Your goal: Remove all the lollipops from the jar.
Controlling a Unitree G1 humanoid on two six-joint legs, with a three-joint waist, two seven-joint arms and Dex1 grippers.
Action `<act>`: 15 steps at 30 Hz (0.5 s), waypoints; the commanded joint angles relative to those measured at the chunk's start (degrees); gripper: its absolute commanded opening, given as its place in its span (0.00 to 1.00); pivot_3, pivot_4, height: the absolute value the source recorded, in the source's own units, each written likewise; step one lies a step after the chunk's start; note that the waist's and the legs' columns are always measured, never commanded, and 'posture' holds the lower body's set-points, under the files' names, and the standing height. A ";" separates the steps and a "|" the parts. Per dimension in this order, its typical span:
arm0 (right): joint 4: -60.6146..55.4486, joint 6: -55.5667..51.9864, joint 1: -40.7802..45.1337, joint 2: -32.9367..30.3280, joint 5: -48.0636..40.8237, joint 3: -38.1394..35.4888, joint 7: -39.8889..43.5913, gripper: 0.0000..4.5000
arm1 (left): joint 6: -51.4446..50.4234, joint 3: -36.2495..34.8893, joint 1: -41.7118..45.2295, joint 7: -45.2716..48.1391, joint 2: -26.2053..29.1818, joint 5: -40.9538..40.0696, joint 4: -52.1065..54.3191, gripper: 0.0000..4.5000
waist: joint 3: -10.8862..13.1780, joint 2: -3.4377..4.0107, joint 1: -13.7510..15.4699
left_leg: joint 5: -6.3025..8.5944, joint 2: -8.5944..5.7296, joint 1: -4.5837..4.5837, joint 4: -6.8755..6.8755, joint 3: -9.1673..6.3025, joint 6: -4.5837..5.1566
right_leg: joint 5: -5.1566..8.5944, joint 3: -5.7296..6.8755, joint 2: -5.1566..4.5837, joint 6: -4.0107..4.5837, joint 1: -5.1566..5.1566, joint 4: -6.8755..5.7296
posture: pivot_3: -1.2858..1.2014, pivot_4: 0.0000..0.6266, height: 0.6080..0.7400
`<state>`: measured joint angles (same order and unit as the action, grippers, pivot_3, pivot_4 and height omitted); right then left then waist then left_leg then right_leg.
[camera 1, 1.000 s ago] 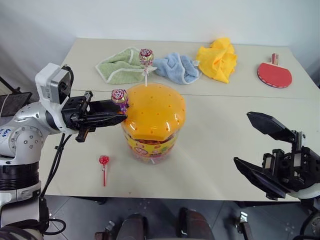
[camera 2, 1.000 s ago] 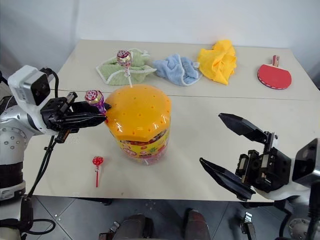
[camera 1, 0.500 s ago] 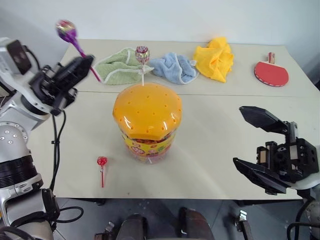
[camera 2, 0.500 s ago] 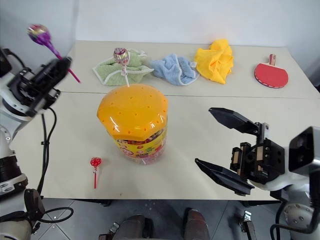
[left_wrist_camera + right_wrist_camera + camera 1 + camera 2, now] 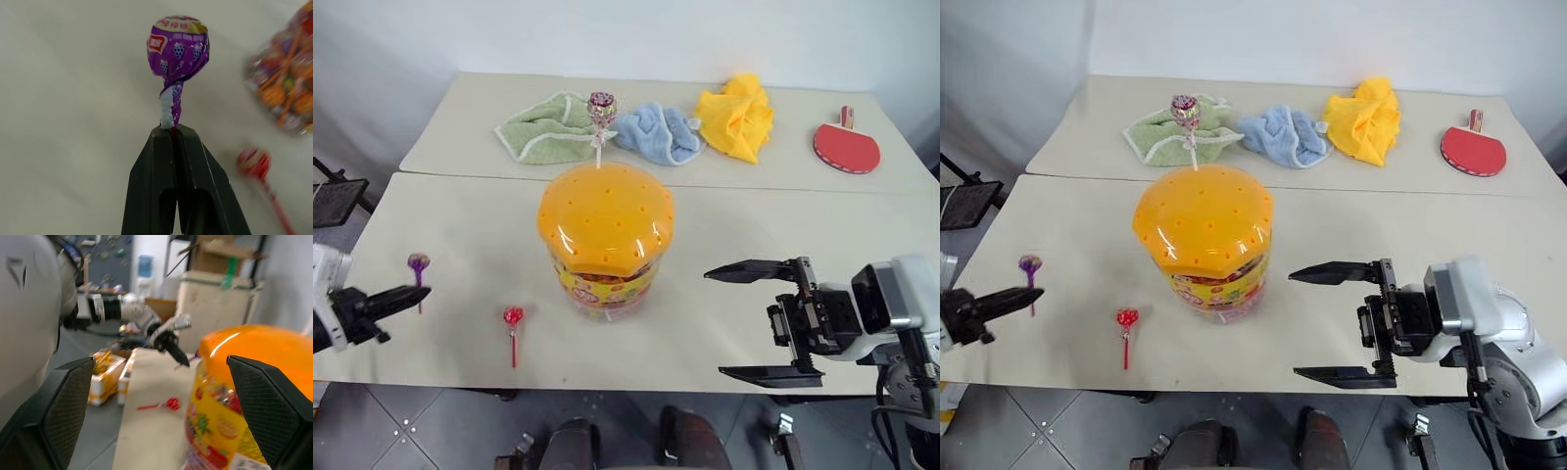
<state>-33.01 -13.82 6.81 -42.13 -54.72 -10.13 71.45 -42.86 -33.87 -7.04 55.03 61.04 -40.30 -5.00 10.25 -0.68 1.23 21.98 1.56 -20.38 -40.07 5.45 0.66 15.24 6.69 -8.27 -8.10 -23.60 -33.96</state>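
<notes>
The jar (image 5: 605,235), a clear tub with a holed orange lid, stands mid-table. A pinkish swirled lollipop (image 5: 601,106) sticks up from the back of the lid. On the table left of the jar lies a red lollipop (image 5: 513,316). My left gripper (image 5: 416,292) is at the table's left front, shut on the stick of a purple lollipop (image 5: 178,46), whose head points up past the fingertips. To the right of the jar, my right gripper (image 5: 715,323) is open, one finger behind the other, aimed at the jar's side with a gap between them.
Along the far table lie a green cloth (image 5: 540,129), a blue cloth (image 5: 656,132), a yellow cloth (image 5: 736,113) and a red paddle (image 5: 847,147). A seam runs between the two tables behind the jar. The front edge is close to both grippers.
My left gripper came down from high at the far left to low over the table's left front, still holding the purple lollipop. The right gripper swung its fingers leftward toward the jar.
</notes>
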 commanded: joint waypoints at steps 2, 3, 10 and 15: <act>1.37 1.85 -1.59 0.24 1.70 -1.25 2.73 1.00 | 0.95 -1.97 -3.41 1.15 0.53 2.86 4.09 0.00 | 0.04 0.10 0.35 | 0.01 -0.01 0.02 0.00 0.02 0.02 | 0.00 -0.01 -0.07 0.01 0.00 -0.02 | 0.52 0.24 1.00; 1.60 2.17 -1.91 0.46 2.05 -1.32 3.00 1.00 | 0.60 -1.63 -3.78 1.35 0.44 3.14 4.21 0.05 | 0.04 0.10 0.29 | 0.01 -0.02 0.02 0.00 0.03 0.02 | 0.01 0.00 -0.05 0.04 0.00 -0.04 | 0.52 0.24 1.00; 1.90 2.94 -3.11 0.99 3.01 -2.03 3.03 1.00 | 0.55 0.20 -2.91 0.53 -0.19 5.18 3.25 0.48 | 0.05 0.12 -0.27 | 0.08 0.15 0.17 0.03 0.25 -0.12 | 0.13 0.05 0.07 0.27 -0.07 -0.24 | 0.52 0.24 1.00; 2.97 3.38 -3.74 1.58 2.33 -4.08 2.17 1.00 | 3.87 0.08 -1.16 3.28 0.38 6.41 0.03 0.81 | 0.05 0.12 -0.21 | 0.09 0.17 0.17 0.03 0.30 -0.13 | 0.14 0.06 0.09 0.28 -0.09 -0.23 | 0.52 0.24 1.00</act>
<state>-29.72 -11.24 3.29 -41.04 -51.05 -12.02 74.04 -41.17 -32.62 -8.97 57.23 60.94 -34.91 -3.86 10.29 -0.56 1.02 22.07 1.74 -20.21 -40.04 5.78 0.53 15.39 6.74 -8.18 -7.82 -23.69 -34.19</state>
